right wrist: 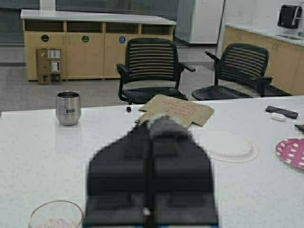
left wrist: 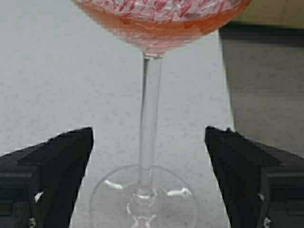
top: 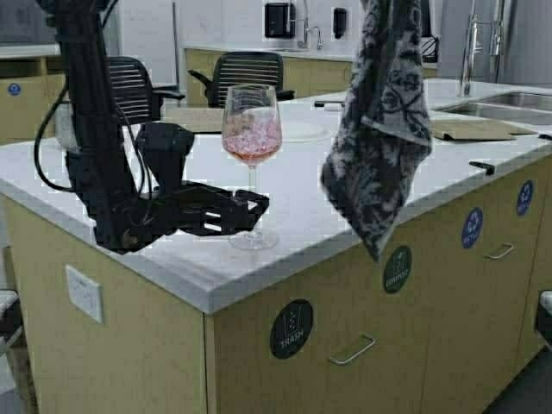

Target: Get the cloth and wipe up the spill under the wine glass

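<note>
The wine glass (top: 251, 138), its bowl pinkish-red, stands on the white counter (top: 103, 172) near the front edge. My left gripper (top: 255, 212) lies low on the counter and is open. Its fingers (left wrist: 61, 161) sit either side of the clear stem (left wrist: 149, 123) without touching it, just above the round foot (left wrist: 142, 199). The dark cloth (top: 379, 121) with a white print hangs in the air to the right of the glass, its top out of the high view. My right gripper (right wrist: 161, 126) is shut on the cloth's upper edge. I cannot make out the spill.
A steel tumbler (right wrist: 68, 108), a flattened cardboard piece (right wrist: 183, 109), a white plate (right wrist: 228, 145) and a pink dotted plate (right wrist: 292, 153) lie farther back on the counter. A sink (top: 509, 103) is at the far right. Office chairs (top: 246, 73) stand behind the counter.
</note>
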Robot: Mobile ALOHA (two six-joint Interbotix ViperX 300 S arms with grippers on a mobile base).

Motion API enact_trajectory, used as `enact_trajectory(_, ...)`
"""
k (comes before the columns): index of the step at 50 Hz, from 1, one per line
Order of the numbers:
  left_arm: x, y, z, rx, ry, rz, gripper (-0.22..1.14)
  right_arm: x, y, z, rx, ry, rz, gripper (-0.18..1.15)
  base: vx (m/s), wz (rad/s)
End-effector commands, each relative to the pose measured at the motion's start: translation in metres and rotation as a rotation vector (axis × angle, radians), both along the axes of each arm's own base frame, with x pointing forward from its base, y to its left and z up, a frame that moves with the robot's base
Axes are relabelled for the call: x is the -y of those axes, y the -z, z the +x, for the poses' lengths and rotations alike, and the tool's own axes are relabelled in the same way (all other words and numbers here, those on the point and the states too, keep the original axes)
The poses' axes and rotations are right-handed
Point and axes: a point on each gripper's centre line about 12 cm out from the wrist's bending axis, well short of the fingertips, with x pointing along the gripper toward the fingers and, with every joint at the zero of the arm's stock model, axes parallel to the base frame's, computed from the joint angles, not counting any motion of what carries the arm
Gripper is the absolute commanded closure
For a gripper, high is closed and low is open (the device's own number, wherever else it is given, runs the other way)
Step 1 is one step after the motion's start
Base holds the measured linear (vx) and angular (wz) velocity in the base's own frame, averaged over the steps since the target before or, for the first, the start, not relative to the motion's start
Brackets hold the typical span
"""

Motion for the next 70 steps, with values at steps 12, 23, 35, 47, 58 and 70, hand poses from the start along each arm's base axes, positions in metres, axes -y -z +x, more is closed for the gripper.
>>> enact_trajectory(12,0.028,-0.001,0.025,0.080,0.038,-0.040,-0.09,0.000,-0.010,0.000,0.036,0.000,0.015,0.88,0.03,0.01)
enact_trajectory(23,0.034,-0.005,0.027,0.094,0.045,-0.049,0.09,0.000,-0.010,0.000,0.035,-0.001,0.016,0.88,0.02,0.01)
enact_trajectory(35,0.038,-0.018,0.027,0.113,0.051,-0.061,0.53,0.004,-0.015,0.007,0.002,0.035,0.112,0.89,0.01,0.01)
enact_trajectory(47,0.039,-0.059,0.019,0.147,0.062,-0.087,0.56,0.020,-0.038,0.072,0.007,0.174,0.244,0.89,0.00,0.00)
enact_trajectory(58,0.026,-0.109,-0.008,0.169,0.063,-0.103,0.56,0.002,-0.027,0.137,-0.004,0.184,0.235,0.89,0.00,0.00)
enact_trajectory(70,0.008,-0.172,-0.041,0.223,0.059,-0.133,0.56,-0.018,0.012,0.192,-0.050,0.181,0.204,0.89,0.00,0.00)
